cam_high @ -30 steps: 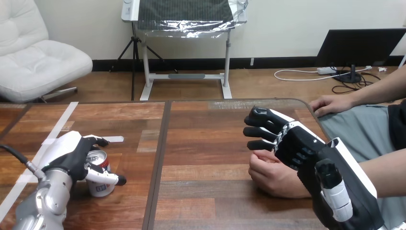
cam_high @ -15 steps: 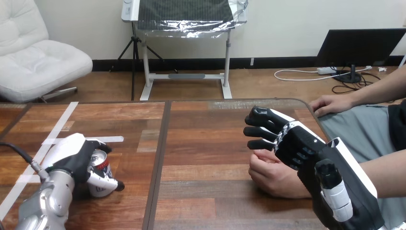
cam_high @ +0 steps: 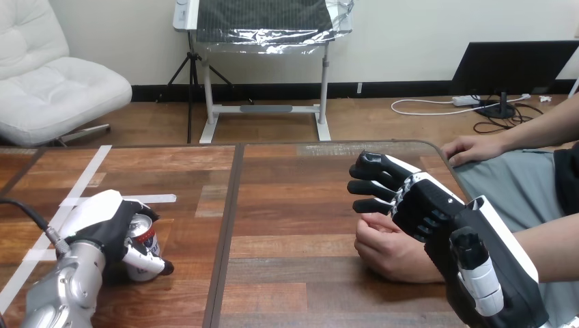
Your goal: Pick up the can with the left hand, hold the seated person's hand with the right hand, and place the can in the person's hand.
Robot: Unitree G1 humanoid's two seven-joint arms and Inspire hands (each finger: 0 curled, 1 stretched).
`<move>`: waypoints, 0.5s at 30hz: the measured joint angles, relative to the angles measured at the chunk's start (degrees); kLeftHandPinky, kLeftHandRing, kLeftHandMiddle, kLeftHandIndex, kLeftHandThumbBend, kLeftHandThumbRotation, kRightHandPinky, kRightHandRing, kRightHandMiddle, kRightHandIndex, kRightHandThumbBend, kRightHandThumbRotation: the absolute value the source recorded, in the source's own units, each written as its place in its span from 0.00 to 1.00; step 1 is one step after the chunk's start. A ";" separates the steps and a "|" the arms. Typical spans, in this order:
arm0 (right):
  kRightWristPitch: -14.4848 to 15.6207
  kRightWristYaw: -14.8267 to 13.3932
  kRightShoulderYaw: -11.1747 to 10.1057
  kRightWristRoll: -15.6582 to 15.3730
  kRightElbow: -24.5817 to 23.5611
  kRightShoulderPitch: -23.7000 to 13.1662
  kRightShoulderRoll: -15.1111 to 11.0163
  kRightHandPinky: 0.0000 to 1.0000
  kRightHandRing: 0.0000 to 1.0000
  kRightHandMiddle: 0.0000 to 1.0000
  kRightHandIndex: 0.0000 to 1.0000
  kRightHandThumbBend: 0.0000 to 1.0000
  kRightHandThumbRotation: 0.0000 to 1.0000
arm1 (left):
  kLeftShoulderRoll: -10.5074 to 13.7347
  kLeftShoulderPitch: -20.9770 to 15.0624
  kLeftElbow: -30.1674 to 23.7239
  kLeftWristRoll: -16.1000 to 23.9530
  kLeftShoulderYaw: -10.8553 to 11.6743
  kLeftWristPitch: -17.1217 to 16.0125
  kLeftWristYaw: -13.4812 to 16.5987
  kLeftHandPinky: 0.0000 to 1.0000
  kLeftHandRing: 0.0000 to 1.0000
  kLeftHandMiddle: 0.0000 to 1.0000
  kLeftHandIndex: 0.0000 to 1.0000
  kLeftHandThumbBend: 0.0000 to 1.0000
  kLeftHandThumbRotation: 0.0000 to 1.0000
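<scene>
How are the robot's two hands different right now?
The left hand is curled round the can; the right hand has no can. The left hand sits low at the left of the table; the right hand is raised at the right, just over the person's nearer hand. Both are black with white shells.

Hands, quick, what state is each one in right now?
Left hand: shut on the can.
Right hand: over the person's nearer hand; open and holding nothing.

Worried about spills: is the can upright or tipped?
Upright: the can stands on the table, rim up, left hand curled round it.
</scene>
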 measured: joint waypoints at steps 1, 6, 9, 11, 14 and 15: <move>0.00 0.00 0.00 0.00 0.00 0.00 0.00 0.78 0.83 0.86 0.86 0.83 0.97 | 0.04 -0.06 0.00 0.15 -0.10 0.09 -0.04 0.63 0.75 0.78 0.75 0.81 0.15; 0.00 0.00 0.00 0.00 -0.01 0.00 0.00 0.78 0.83 0.86 0.86 0.82 0.97 | 0.13 -0.42 0.00 1.19 -0.47 0.64 -0.46 0.64 0.75 0.78 0.75 0.81 0.17; 0.00 -0.01 0.00 0.00 -0.01 0.00 0.00 0.78 0.83 0.86 0.86 0.82 0.97 | 0.13 -0.60 0.00 1.42 -0.54 0.94 -0.74 0.64 0.76 0.78 0.75 0.81 0.17; 0.00 -0.01 0.00 0.00 -0.01 0.00 0.00 0.78 0.83 0.86 0.86 0.83 0.97 | 0.13 -0.71 0.00 1.51 -0.56 1.08 -0.91 0.63 0.76 0.78 0.75 0.81 0.17; 0.00 -0.01 0.00 0.00 -0.01 0.00 0.01 0.78 0.84 0.86 0.86 0.83 0.97 | 0.13 -0.85 0.00 1.54 -0.59 1.37 -1.03 0.63 0.76 0.78 0.75 0.82 0.17; -0.01 -0.01 0.00 0.00 -0.01 0.00 0.01 0.78 0.84 0.86 0.86 0.83 0.97 | 0.13 -0.87 0.00 1.54 -0.59 1.42 -1.04 0.63 0.76 0.78 0.75 0.82 0.17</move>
